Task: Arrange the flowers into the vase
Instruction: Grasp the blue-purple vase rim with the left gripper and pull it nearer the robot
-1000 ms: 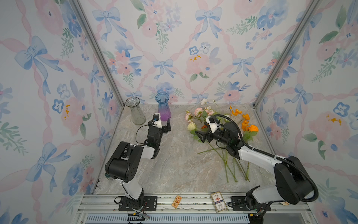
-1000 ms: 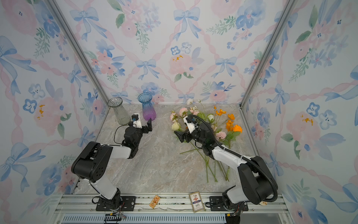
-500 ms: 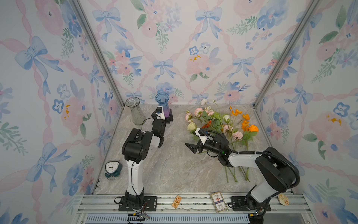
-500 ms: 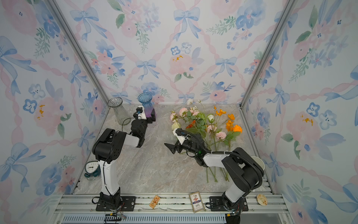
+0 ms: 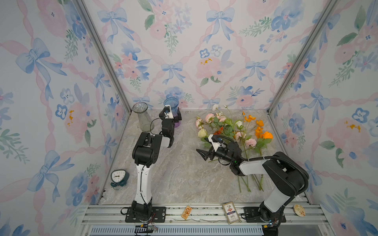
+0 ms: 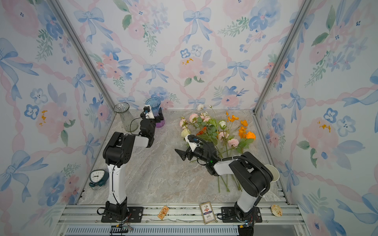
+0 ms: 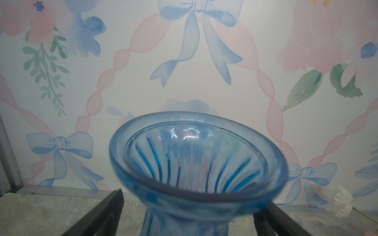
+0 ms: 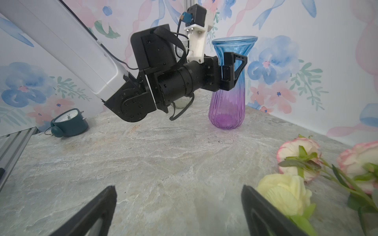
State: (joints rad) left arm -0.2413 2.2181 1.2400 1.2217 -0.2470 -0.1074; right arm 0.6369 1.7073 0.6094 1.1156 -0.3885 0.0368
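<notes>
The vase (image 5: 171,103) is blue glass fading to purple and stands upright at the back of the table. My left gripper (image 5: 176,117) is open, with one jaw on each side of the vase's neck (image 7: 196,163) and a gap showing beside it. In the right wrist view a finger (image 8: 233,71) of the left gripper crosses in front of that neck. The flowers (image 5: 231,130) lie in a loose pile at the right, stems toward the front. My right gripper (image 5: 204,155) hangs open just left of the pile, with nothing between its jaws. A cream rose (image 8: 284,196) lies beside one finger.
A clear glass vase (image 5: 143,118) stands left of the blue one. A teal alarm clock (image 5: 119,177) sits at the front left. A card box (image 5: 231,212), a small ticket (image 5: 186,212) and a round disc (image 5: 299,210) lie on the front rail. A paper cup (image 6: 272,173) is behind the right arm.
My left arm has reached forward and its gripper has moved level to around the vase's neck, uncovering the clock. My right gripper has swung out of the flowers toward the table's middle.
</notes>
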